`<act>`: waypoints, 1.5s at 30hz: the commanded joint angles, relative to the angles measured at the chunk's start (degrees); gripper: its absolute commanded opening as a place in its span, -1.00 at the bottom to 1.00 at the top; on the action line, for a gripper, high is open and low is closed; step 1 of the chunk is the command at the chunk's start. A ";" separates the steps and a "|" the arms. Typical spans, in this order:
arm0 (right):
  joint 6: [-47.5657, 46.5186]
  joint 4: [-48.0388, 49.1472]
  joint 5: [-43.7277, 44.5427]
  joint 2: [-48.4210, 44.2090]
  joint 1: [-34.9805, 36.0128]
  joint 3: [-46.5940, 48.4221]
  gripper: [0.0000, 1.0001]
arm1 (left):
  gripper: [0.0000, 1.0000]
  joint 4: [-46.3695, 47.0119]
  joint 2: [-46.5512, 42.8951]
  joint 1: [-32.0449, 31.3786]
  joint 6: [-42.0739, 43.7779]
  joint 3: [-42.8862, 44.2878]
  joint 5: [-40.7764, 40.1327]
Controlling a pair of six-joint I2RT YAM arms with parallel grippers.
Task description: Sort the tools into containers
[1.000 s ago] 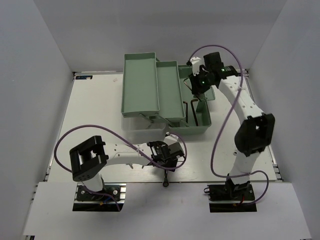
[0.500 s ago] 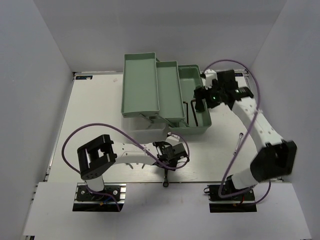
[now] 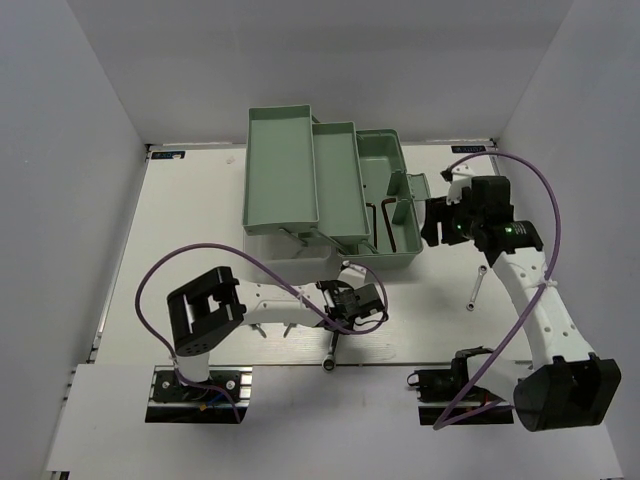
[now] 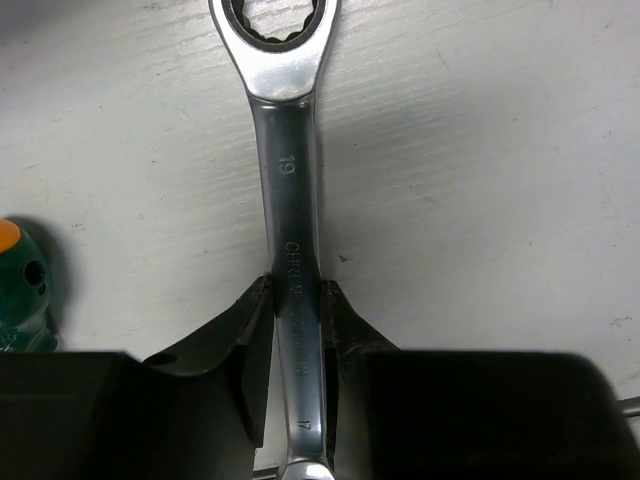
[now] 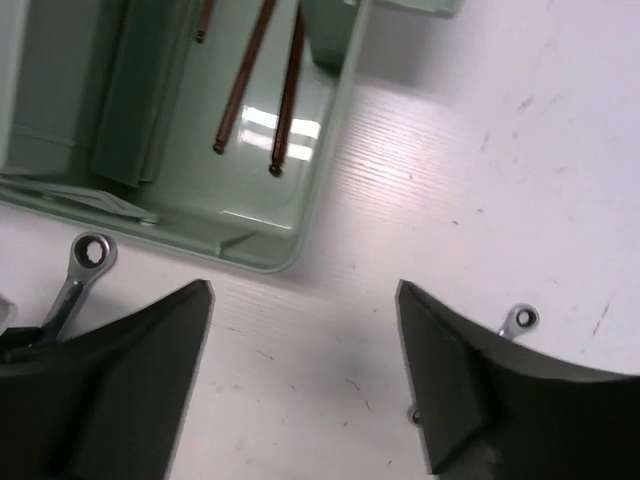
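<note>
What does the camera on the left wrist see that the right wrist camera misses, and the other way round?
Only the left wrist view: the left gripper closed on the shaft of the silver wrench, its stamped 19, and a green screwdriver handle at the edge.
Only the right wrist view: the open right gripper, the toolbox base holding dark hex keys, and the end of a thin silver rod tool.
Both: the wrench's ring end on the white table.
</note>
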 commanded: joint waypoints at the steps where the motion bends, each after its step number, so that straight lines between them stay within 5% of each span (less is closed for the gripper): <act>1: -1.68 -0.41 3.32 -1.96 -1.63 -1.71 0.70 | -1.00 -0.66 -1.01 -1.51 1.78 2.00 2.46; 6: -1.51 -1.92 13.06 -0.73 -6.55 -4.16 0.78 | -1.00 1.10 -7.69 -2.57 11.09 7.70 5.63; 9: -0.02 -0.60 11.95 0.06 -11.56 -6.79 0.17 | -1.00 1.71 -12.33 -1.35 14.69 11.13 5.63; 10: 0.51 0.10 11.42 0.33 -12.35 -7.50 -0.23 | -1.00 1.71 -13.31 -1.34 15.40 11.93 3.80; 12: 1.56 0.81 10.10 0.42 -15.24 -9.26 -0.55 | -1.00 0.05 -14.72 -0.72 17.50 15.61 0.37; 16: 2.01 1.87 5.01 1.03 -18.77 -11.55 -0.72 | -1.00 -1.10 -13.95 2.60 22.78 24.22 -3.16; 21: 0.08 2.48 2.11 1.39 -20.79 -13.66 -0.69 | -1.00 -2.42 -7.10 8.05 27.26 36.88 -5.97; 26: -1.42 3.45 -0.19 0.51 -21.76 -17.17 -0.22 | -1.00 -6.02 1.08 14.91 31.04 50.57 -7.90; 31: -1.60 4.24 -2.12 -0.55 -22.73 -18.15 -0.16 | -1.00 -9.00 9.51 22.73 33.59 63.14 -7.91; 38: -2.65 5.29 -1.60 -3.53 -23.34 -19.64 0.09 | -1.00 -6.47 14.19 29.68 34.21 64.77 -7.21; 41: -1.87 5.56 -0.28 -4.15 -23.61 -19.99 0.12 | -0.81 -6.46 15.77 31.27 34.21 64.76 -5.37; 45: -0.90 5.56 2.97 -3.54 -23.96 -19.90 0.12 | -0.18 -6.46 17.96 32.59 34.21 66.60 -2.38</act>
